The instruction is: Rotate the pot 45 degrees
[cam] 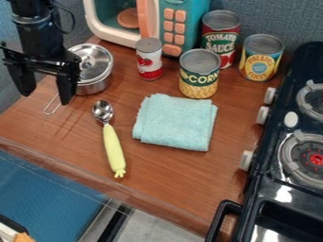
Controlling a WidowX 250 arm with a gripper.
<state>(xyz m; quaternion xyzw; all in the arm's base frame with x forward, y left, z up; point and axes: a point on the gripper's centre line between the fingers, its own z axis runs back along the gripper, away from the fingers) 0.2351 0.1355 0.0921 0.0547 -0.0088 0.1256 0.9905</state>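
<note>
Nearest, a black toy stove (264, 189) stands right of the folded blue towel (175, 122). Up and left of the towel sits the steel pot (96, 85), upright, shiny, lidded, its wire handle (52, 105) angled away. Farther left, the gripper (45, 97) is spread wide, empty. The turn probably remains undone.

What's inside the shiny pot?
The silver lid covers the pot, so whatever might be inside can't be seen. You can see the lid's top and the pot's shiny side.
</note>
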